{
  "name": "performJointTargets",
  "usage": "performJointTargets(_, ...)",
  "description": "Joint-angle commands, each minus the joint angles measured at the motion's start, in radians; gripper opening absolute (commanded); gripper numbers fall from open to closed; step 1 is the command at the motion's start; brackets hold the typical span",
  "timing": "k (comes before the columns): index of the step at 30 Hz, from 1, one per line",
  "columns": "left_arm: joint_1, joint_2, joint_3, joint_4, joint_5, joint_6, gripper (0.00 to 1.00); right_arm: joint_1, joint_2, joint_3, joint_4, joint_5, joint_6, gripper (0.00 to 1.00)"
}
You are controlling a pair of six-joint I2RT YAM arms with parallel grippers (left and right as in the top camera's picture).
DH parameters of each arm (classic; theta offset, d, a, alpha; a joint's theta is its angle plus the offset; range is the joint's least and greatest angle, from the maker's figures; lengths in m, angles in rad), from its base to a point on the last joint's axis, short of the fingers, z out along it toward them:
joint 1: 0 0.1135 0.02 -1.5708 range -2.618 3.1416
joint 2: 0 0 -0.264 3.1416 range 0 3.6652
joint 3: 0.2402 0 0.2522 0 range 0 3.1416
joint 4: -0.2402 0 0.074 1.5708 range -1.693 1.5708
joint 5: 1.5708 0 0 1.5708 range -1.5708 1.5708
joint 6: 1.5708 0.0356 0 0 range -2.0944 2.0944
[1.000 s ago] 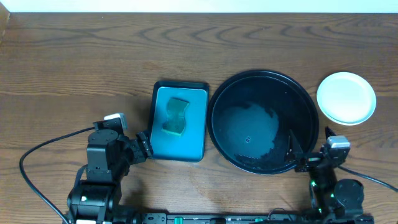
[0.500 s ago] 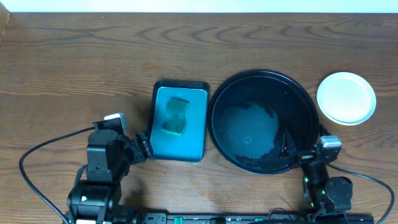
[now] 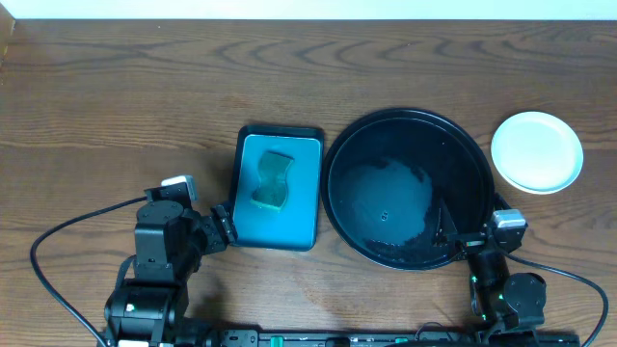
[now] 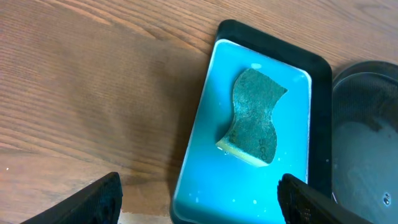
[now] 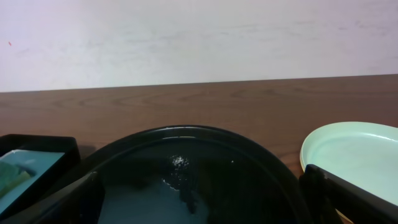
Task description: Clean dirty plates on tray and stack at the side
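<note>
Right of tray (image 3: 386,145), apart from its rim: plates (image 3: 537,151), seemingly stacked, only the pale top one plainly shown. Probably parked there as cleaned work. Tray itself: bore no plate, just a wet sheen. Left of tray, just beside it: teal dish (image 3: 289,217) with sponge (image 3: 274,180) laid inside, likely kept handy for wiping. Left gripper (image 4: 199,186): hovered farther left of tray, jaws wide apart, gripped nothing. Right gripper (image 5: 200,193): hung at tray's near rim, jaws wide apart, empty. Saw no obstacle between grippers and tray.
</note>
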Motion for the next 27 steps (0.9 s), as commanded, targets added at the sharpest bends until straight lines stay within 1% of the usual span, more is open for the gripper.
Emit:
performJointTargets(1,0.002,0.001,-0.006,0.0,-0.005,0.016,0.81,0.01,-0.008,-0.001,-0.005,0.01,-0.013,0.99)
performJointTargets(24,0.002,0.001,-0.006,0.0,-0.005,0.016,0.81,0.01,-0.008,-0.001,-0.005,0.01,-0.013,0.99)
performJointTargets(27,0.002,-0.025,-0.006,-0.003,-0.005,0.017,0.8,0.01,-0.008,-0.001,-0.005,0.01,-0.013,0.99)
